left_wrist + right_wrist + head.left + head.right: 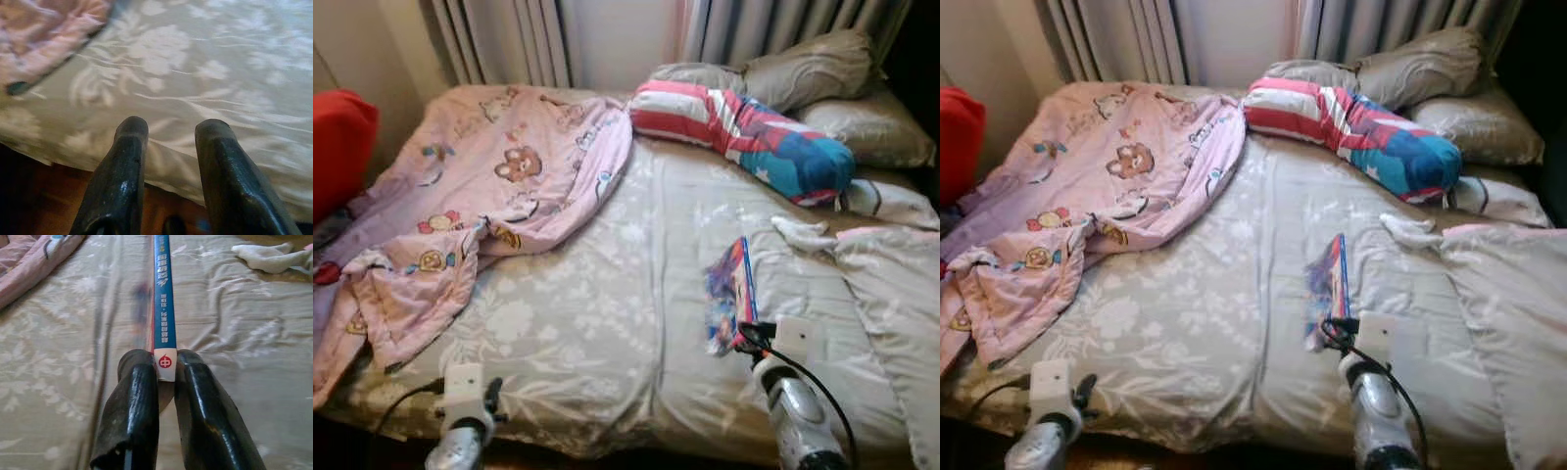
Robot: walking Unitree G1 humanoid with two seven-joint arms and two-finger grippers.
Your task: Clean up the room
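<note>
A thin book (732, 292) with a blue spine (164, 303) stands on edge over the grey floral bed sheet (597, 294). My right gripper (165, 363) is shut on the near end of its spine, at the front right of the bed. My left gripper (171, 129) is open at the bed's front left edge, with nothing between its fingers. A pink cartoon-print blanket (480, 186) lies crumpled across the left half of the bed. A white sock (801, 232) lies to the right of the book.
A striped red, white and blue bolster (744, 132) and grey pillows (813, 69) lie at the head of the bed by the curtains. A folded grey duvet (896, 313) covers the right side. A red object (337, 137) stands at the far left.
</note>
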